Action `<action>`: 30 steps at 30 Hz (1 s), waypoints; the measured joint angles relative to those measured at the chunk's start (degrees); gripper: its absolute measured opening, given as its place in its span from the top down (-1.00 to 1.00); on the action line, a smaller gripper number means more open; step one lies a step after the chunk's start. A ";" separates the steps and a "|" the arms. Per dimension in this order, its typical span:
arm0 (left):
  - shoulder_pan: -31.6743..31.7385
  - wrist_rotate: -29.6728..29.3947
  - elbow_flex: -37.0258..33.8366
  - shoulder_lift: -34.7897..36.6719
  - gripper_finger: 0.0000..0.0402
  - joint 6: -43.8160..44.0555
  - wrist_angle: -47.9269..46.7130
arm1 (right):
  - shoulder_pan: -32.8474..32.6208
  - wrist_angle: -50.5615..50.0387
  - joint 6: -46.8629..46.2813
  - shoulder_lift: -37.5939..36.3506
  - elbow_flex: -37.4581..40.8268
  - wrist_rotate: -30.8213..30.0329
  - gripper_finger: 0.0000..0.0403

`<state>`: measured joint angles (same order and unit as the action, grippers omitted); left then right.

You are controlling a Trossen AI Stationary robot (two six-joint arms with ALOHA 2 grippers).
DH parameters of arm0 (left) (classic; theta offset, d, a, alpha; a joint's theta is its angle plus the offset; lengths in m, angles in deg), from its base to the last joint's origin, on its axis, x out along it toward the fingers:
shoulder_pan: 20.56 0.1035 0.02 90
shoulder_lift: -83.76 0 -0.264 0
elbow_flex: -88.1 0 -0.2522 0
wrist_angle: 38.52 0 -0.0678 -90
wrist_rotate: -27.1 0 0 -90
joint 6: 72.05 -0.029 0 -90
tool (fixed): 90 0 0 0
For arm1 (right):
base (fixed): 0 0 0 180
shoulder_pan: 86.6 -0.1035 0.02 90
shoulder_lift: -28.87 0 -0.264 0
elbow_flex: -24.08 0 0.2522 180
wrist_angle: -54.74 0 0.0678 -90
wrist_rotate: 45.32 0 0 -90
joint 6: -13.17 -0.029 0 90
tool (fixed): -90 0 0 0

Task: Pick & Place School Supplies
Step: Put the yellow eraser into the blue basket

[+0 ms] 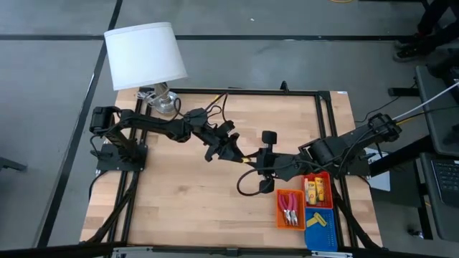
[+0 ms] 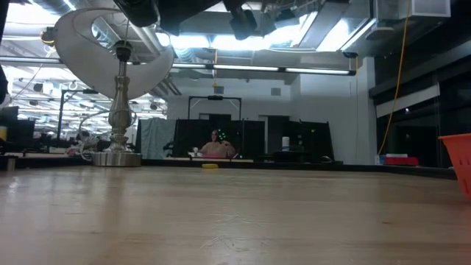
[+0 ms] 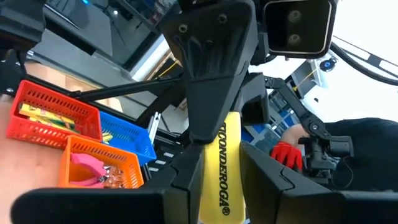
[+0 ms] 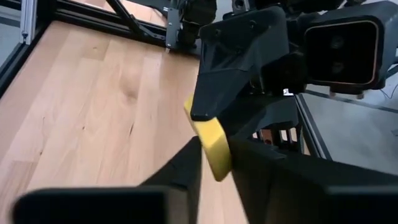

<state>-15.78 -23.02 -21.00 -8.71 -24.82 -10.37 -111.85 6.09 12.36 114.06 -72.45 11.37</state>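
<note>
A long yellow block printed TICONDEROGA hangs in the air over the middle of the table, between my two grippers. My left gripper reaches it from the table's left and my right gripper from the right; both are shut on it. The block shows in the left wrist view and in the right wrist view. Red-handled tools lie in the orange tray, yellow packs in the red tray, and tiny yellow blocks in the blue tray. My left gripper pinches the block's near end between its two fingers, coming about level from the table's left. The block is clear of the table. My right gripper's finger covers its other end. My right gripper pinches the block's rounded end between its two fingers, coming down at a slant from the table's right. The block is clear of the table. My left gripper's finger covers the rest of it.
The red, orange and blue mesh trays stand together at the table's near right. A white-shaded lamp stands at the far left corner and also shows in the low view. A person sits in the room beyond.
</note>
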 joint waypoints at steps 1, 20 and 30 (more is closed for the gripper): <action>0.14 0.19 0.00 0.00 0.58 -0.44 -0.07 | 0.00 -0.01 0.02 0.00 0.00 0.12 0.75; 10.02 4.11 0.01 13.77 0.19 -27.07 -40.62 | -5.41 -15.05 -22.84 -0.04 -0.02 6.13 0.85; -4.95 -31.73 0.02 30.33 0.31 -35.93 -64.22 | -19.07 -32.77 -58.43 1.50 -0.07 20.46 0.85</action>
<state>-20.74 -54.75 -20.97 21.62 -60.75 -74.58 -130.92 -26.68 -46.07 115.56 -72.51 31.83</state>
